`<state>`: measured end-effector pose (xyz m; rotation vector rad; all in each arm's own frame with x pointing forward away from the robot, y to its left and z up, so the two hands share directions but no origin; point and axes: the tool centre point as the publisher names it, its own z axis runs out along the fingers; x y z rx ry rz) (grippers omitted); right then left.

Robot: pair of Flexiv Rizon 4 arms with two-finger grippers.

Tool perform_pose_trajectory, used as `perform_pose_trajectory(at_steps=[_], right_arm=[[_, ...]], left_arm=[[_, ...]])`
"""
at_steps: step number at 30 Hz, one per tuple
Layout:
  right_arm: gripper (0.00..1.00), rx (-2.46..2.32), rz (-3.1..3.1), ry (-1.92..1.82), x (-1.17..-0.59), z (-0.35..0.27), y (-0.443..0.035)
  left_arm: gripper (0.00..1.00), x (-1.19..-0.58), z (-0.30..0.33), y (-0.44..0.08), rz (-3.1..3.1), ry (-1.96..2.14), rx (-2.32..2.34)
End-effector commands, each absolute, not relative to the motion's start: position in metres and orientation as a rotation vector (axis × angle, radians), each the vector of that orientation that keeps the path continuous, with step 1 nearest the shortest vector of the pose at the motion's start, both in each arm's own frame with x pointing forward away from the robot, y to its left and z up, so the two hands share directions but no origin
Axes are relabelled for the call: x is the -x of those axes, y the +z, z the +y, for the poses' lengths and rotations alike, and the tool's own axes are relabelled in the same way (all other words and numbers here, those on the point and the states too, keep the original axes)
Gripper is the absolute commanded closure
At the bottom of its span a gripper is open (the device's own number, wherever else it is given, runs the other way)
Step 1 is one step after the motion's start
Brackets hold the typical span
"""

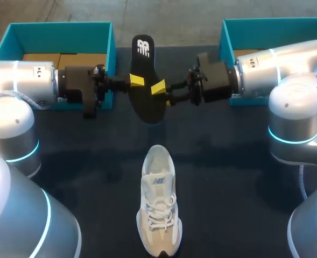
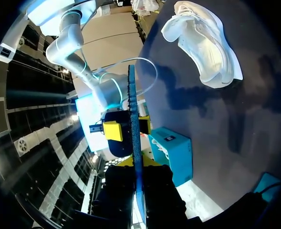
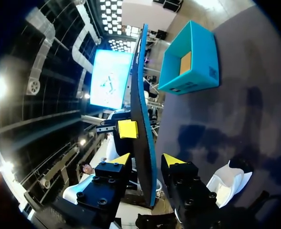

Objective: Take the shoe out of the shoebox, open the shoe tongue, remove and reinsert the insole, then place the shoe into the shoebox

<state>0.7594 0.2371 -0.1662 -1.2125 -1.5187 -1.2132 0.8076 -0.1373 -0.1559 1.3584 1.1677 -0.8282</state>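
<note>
Reviewing the scene from the largest item down: the dark surface (image 1: 244,177) carries two teal shoeboxes, one (image 1: 110,43) by the left arm (image 1: 18,80), the other (image 1: 225,32) by the right arm (image 1: 287,70). The white shoe (image 1: 159,199) lies upright on its sole near the robot, well apart from both boxes and touched by neither arm. The black insole (image 1: 146,91) hangs in the air above the surface, between the two arms and beyond the shoe.

The left gripper (image 1: 134,81) has its jaws closed on one long edge of the insole. The right gripper (image 3: 147,160) has its jaws astride the opposite edge, with a slim gap showing on one side, so it is judged not yet clamped.

Assessment: the insole is out and reinsertion is the step in hand, by way of a transfer between arms. Recommendations:
- Close the right jaws fully before the left releases.
- Grip near one end, leaving the other end free to enter the shoe.
- Pin the shoe with the free arm, since it may slide.
- Confirm the tongue stands clear of the opening.
</note>
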Motion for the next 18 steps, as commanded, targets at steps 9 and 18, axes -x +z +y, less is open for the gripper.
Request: perform_pose_trajectory(at_steps=[9, 18], right_arm=[[0.71, 1.19, -1.535, -1.213, -0.7621, 0.2439, -0.1682], [0.68, 1.163, -1.561, -1.224, -0.762, 0.2437, -0.1682]], left_arm=[[1.0, -0.8084, -0.138, -0.1563, 1.167, -0.828, -1.36], [1.0, -0.8084, -0.138, -0.1563, 1.167, -0.828, -1.36]])
